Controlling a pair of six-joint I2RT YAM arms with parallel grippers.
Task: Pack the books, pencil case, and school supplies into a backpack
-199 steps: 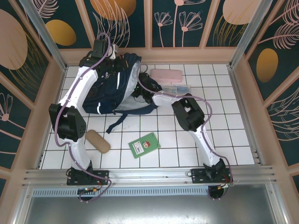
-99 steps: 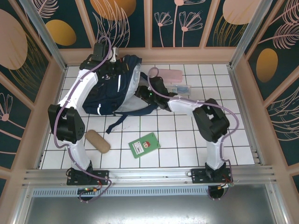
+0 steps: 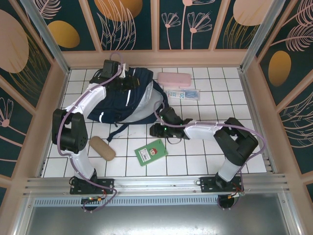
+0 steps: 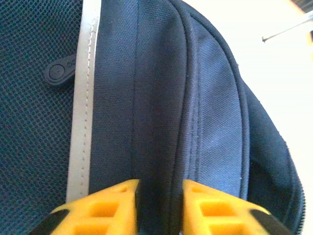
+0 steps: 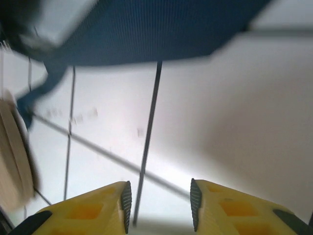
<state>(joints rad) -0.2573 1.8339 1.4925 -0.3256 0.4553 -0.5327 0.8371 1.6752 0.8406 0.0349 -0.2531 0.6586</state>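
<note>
The left hand [image 4: 159,208] is clamped on a fold of the backpack [image 4: 205,112]. Its yellow fingers [image 4: 105,213] pinch a dark seam of navy fabric between them, close to a white reflective stripe [image 4: 83,103]. From above, the left hand [image 3: 126,83] sits on the far upper part of the backpack [image 3: 132,100]. The backpack lies on the white tiled surface [image 3: 195,156], far and left of centre, with dark straps [image 3: 120,131] trailing toward the near side.

The right hand [image 5: 159,205] has its fingers [image 5: 93,210] a moderate gap apart with nothing between them, low over bare tile. Blurred blue fabric crosses the top of that view. From above, the right hand [image 3: 155,130] is just beside the backpack's near edge.

The green book [image 3: 151,152] lies flat on the surface nearer the arm bases, apart from the bag. The transparent packet [image 3: 183,94] lies to the right of the backpack, with a pink pencil case [image 3: 173,78] just beyond it. A tan oblong case [image 3: 101,148] lies at the near left.
</note>
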